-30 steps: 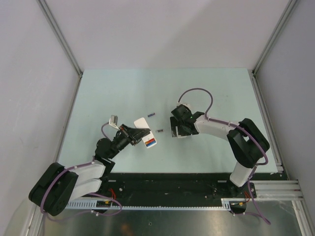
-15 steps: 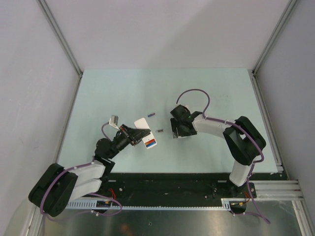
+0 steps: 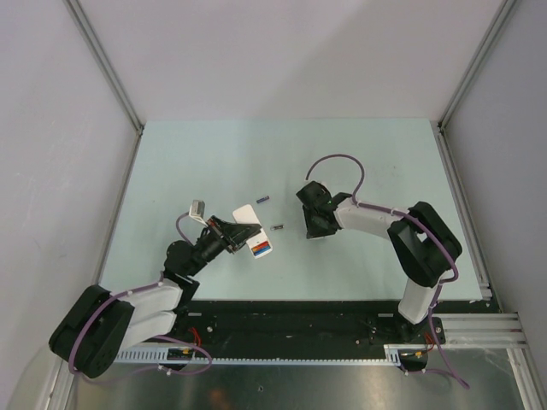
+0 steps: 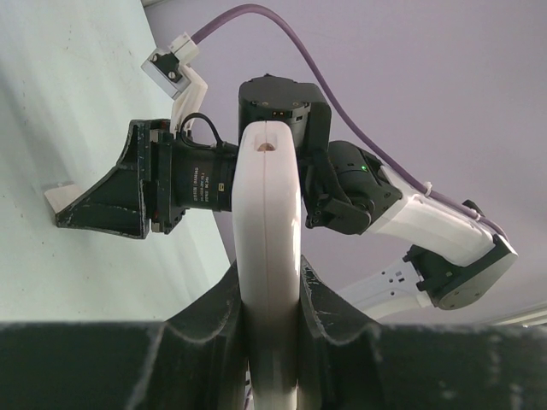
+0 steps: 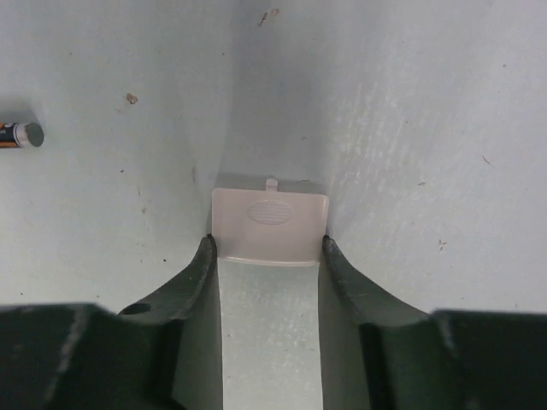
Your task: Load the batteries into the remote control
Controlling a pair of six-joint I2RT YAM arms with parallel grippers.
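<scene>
Item 1, left end effector (image 4: 268, 280): clenched on remote control (image 4: 267, 205), broad side up.
Item 2, right end effector (image 5: 268, 249): pinching flat battery cover (image 5: 270, 224) on surface (image 5: 410, 128).
Hazard: the thin cover could pop free under an edge squeeze.

A pale green table (image 3: 376, 162) is seen across the middle of the top view. Two batteries are laid on it near the centre of the frame and apart from each other. A blue battery (image 3: 263, 200) is placed higher up, and a dark battery (image 3: 277, 227) just below and to its right. A small white lid (image 5: 269, 224) is laid flat on the surface, at the centre of the right wrist view.
</scene>
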